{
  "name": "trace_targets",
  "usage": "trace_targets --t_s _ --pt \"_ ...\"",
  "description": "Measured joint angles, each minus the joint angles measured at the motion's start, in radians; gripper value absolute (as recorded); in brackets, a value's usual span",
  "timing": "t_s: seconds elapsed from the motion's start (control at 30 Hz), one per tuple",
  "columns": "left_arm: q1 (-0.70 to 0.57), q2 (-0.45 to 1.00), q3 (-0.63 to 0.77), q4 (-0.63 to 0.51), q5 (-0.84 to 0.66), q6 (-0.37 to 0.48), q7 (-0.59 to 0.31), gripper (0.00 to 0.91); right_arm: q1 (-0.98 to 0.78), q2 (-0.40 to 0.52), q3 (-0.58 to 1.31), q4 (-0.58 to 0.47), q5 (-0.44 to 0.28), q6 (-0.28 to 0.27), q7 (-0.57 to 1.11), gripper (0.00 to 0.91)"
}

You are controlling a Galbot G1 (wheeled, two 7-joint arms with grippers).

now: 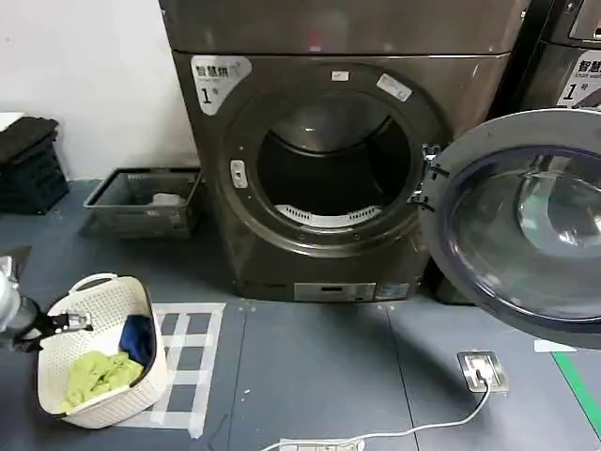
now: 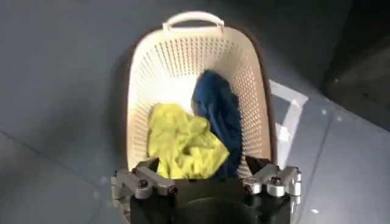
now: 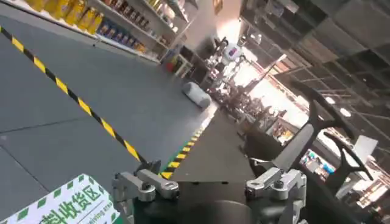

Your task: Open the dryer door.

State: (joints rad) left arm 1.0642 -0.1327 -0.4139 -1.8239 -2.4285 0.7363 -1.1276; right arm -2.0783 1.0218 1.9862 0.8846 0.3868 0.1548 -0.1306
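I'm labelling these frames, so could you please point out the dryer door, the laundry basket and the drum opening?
dryer door (image 1: 526, 221): head view, tinted glass.
laundry basket (image 1: 99, 291): head view, rim.
drum opening (image 1: 329, 164): head view, dark interior.

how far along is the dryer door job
Done, by the look of it: the dryer door is swung wide to the right, leaving the drum opening fully exposed. Nothing is in hand. The left gripper hangs open above the white laundry basket with yellow and blue clothes inside; the right gripper is open too, facing away across the room. Nothing visible remains to do.
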Motion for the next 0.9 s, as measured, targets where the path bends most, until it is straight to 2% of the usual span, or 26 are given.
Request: trace_targets --t_s 0.23,0.9 --pt "-0.008 0.004 0.000 0.000 -0.072 0.000 -0.025 0.907 0.004 -0.004 -0.003 -0.002 -0.001 0.002 -0.001 0.907" --pt "-0.031 -0.011 0.001 0.020 -0.030 0.000 -0.008 0.907 0.012 -0.001 -0.003 -0.016 0.004 0.019 -0.012 0.907"
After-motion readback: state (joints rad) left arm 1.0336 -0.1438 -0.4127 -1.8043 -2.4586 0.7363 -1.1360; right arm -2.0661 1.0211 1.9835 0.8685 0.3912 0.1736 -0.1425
